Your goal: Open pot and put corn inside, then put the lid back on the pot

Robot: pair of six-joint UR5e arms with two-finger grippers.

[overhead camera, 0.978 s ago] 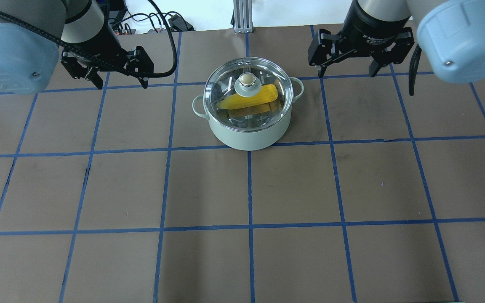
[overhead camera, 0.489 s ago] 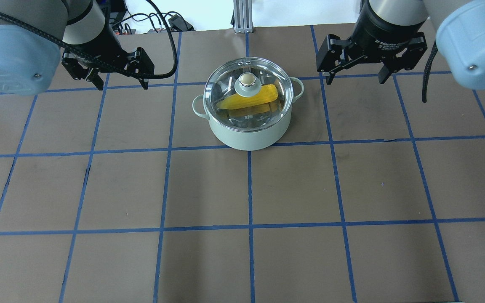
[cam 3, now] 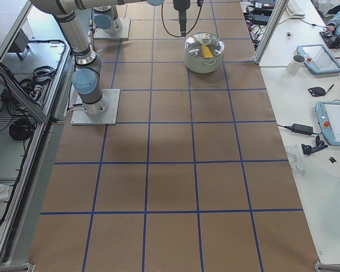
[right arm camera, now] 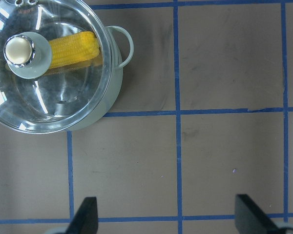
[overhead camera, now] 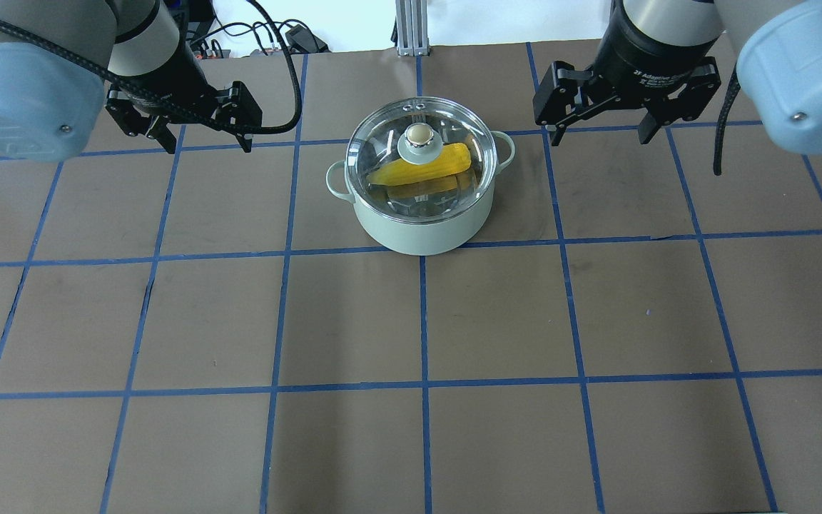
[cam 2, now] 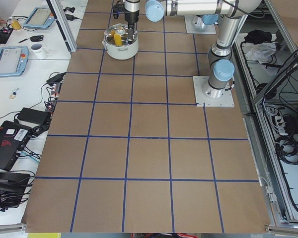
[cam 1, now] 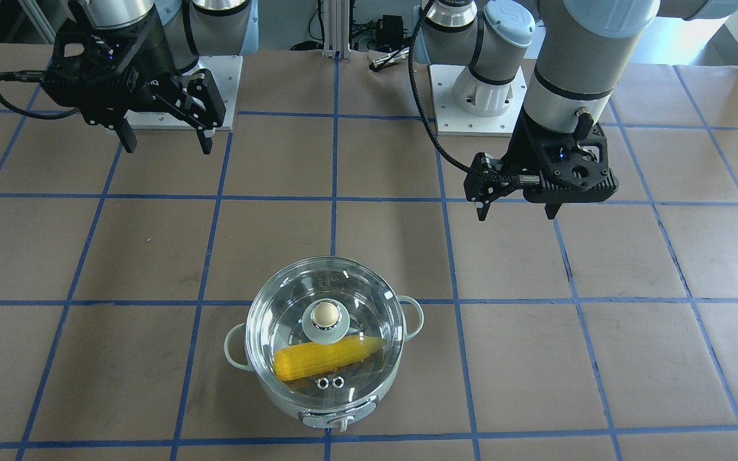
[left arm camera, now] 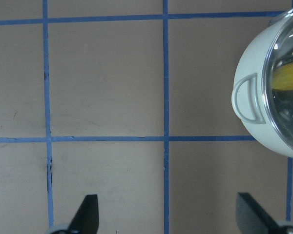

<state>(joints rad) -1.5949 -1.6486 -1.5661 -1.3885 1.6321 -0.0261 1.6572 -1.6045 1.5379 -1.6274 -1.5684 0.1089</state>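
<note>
1. The pot stands on the table between the two grippers, a little farther from the robot's bases than either.
2. Inside it lies the corn, flat on the steel floor and seen clearly through the glass. Its pointed end faces the left gripper's side.
3. The lid sits square on the rim, closing the pot. Its knob is at the centre, above the cob.
4. The left gripper is released, fingers spread wide with nothing between them. The pot is off to its right, well apart, and only one loop handle and a slice of lid reach its wrist view.
5. The right gripper is released too, fingers wide and bare. The pot is off to its left, apart from it.
6. Against a second ago, the right gripper has swung away from the pot, toward its own side. In the last half second it has barely shifted.
7. The left gripper hangs where it was. The pot, lid and corn have not budged.
8. Count:
   - one pot, one lid, one corn and one knob
   - two loop handles, one toward the left gripper and one toward the right
   - two vent holes side by side near the lid's edge
   - two grippers, both clear of everything
</note>
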